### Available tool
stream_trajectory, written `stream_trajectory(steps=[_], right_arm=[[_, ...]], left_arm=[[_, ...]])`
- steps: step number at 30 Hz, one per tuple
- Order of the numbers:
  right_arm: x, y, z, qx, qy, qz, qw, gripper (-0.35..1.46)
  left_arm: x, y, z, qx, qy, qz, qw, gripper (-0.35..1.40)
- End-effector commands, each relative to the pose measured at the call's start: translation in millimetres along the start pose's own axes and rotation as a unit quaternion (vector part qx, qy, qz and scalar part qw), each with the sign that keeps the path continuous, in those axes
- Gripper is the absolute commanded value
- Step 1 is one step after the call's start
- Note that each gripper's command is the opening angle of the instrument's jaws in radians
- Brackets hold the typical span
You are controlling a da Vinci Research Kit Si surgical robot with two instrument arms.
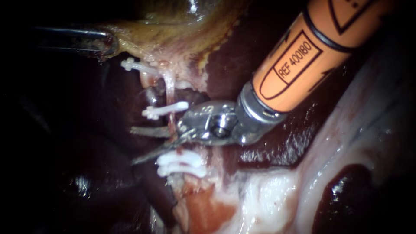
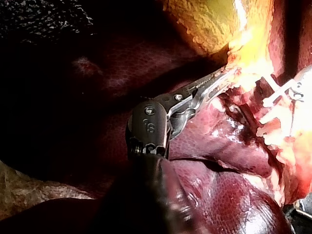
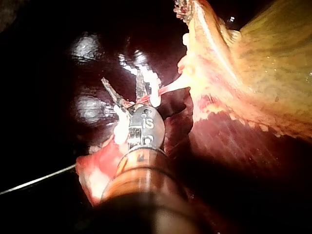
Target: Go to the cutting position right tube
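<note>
Endoscope view | right instrument claw spread astride tube between clips | left instrument claw grasping gallbladder

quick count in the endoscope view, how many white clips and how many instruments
white plastic clips: 4
slender instruments: 2 (dark-shafted left instrument, jaws shut on the yellow-green gallbladder; orange-shafted right instrument, jaws open)
total: 6
</note>
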Motion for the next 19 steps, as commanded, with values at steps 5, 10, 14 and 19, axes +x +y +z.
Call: stream_trajectory(steps=[5, 10, 14, 19], right_arm=[[0.4, -0.7, 0.1, 0.017, 0.004, -0.02, 0.9996, 1.41], [0.6, -0.6, -0.1, 0.008, 0.008, -0.024, 0.9997, 1.41], [0.7, -0.5, -0.2, 0.008, 0.008, -0.029, 0.9995, 1.43], [0.8, -0.5, -0.2, 0.008, 0.008, -0.029, 0.9995, 1.43]], left_arm=[[0.0, 0.0, 0.0, 0.0, 0.0, 0.0, 1.0, -0.35], [0.0, 0.0, 0.0, 0.0, 0.0, 0.0, 1.0, -0.35], [0.0, 0.0, 0.0, 0.0, 0.0, 0.0, 1.0, -0.35], [0.0, 0.0, 0.1, 0.0, 0.0, 0.0, 1.0, -0.35]])
